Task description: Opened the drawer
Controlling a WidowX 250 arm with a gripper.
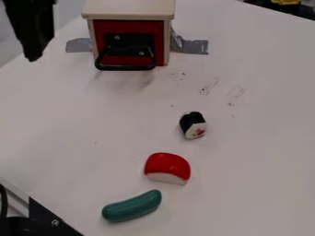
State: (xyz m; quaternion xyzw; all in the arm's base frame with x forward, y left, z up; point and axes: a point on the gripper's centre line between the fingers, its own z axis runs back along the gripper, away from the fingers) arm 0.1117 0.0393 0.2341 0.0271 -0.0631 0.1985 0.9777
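Camera view: the drawer handle (126,68) lies frame-right of my pincer (33,54), bar crosswise; I cannot tell the pincer's opening or hold.

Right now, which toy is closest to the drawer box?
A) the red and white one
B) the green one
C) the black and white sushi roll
C, because the black and white sushi roll lies nearer the drawer box than the red and white toy does, and the green toy is farther still.
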